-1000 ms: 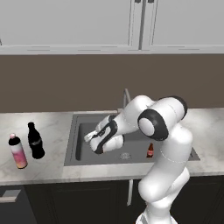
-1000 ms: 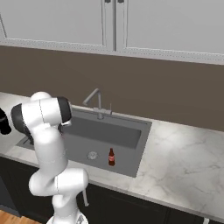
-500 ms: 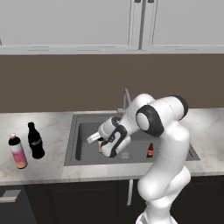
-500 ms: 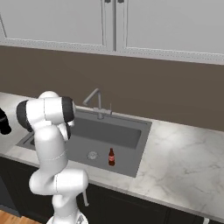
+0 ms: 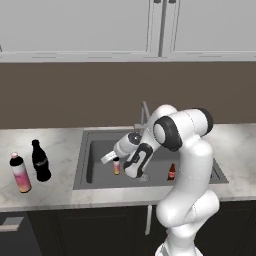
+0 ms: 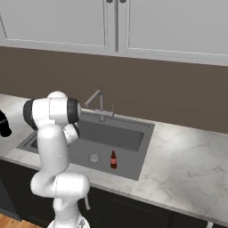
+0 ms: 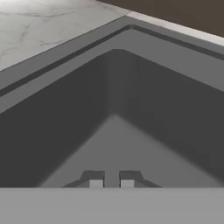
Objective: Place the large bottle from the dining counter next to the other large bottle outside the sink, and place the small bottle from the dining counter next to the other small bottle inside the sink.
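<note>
Grey sink (image 5: 95, 172) sits in the marble worktop (image 5: 55, 192). We note the gripper (image 5: 116, 161) empty, and the small bottle from the dining counter (image 5: 116, 167), low in the basin, apart from the other small bottle (image 5: 171, 171).

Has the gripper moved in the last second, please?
Yes. In the left base view the gripper, now empty, has moved clear of the small bottle in the sink.

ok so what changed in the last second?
The arm shifted, moving the empty gripper clear of the small bottle in the sink. Unchanged: other small bottle in the sink, black bottle and pink bottle on the counter.
</note>
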Robot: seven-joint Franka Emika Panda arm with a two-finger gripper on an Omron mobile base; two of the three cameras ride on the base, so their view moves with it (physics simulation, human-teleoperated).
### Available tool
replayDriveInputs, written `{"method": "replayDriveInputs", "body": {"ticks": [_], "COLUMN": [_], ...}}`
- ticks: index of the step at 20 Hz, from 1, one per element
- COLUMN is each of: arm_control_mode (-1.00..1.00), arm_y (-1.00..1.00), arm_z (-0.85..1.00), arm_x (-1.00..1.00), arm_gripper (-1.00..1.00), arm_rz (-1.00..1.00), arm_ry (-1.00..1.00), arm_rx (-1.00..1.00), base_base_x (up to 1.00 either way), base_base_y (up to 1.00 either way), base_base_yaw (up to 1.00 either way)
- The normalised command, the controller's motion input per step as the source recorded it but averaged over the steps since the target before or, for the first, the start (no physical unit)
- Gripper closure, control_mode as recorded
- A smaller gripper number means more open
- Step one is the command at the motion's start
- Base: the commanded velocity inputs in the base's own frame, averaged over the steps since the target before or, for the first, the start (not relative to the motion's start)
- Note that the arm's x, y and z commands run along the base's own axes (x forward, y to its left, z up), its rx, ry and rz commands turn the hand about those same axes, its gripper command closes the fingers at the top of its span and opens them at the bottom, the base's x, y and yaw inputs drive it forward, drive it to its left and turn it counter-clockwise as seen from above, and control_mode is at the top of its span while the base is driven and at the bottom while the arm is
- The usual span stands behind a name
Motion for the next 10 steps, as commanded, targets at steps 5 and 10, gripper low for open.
{"method": "replayDriveInputs", "body": {"ticks": [5, 10], "arm_control_mode": [-1.0, -1.0], "arm_y": [0.06, 0.14], "arm_z": [-0.25, -0.43], "arm_x": [0.0, -0.05], "arm_gripper": [1.0, 1.0], "arm_rz": [-0.03, -0.05], "arm_ry": [0.0, 0.0], "arm_rx": [0.0, 0.0], "base_base_x": [0.0, 0.0], "base_base_y": [0.0, 0.0], "base_base_yaw": [0.0, 0.0]}}
